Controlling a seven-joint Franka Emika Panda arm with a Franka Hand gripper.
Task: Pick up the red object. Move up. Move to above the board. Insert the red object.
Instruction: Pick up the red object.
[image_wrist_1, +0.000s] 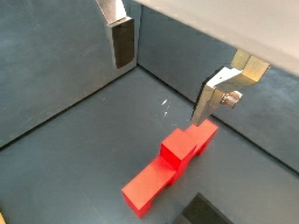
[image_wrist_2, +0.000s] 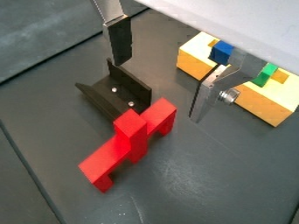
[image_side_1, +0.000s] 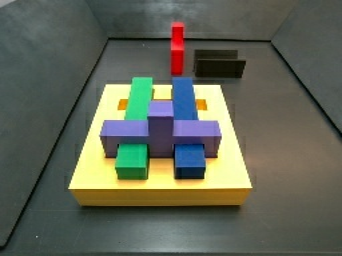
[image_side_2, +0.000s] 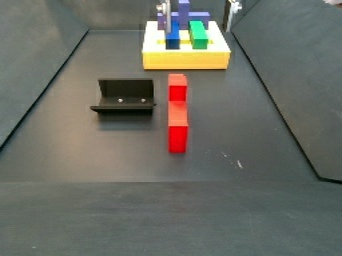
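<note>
The red object stands knob up on the dark floor, between the fixture and the bare floor beside it. It also shows in both wrist views, and edge-on far back in a side view. My gripper hangs open above the piece's near end, with only floor between its fingers. It touches nothing. The board is a yellow slab bearing green, blue and purple blocks; one corner of it shows in a wrist view.
The fixture stands right beside the red object. Dark walls enclose the floor on all sides.
</note>
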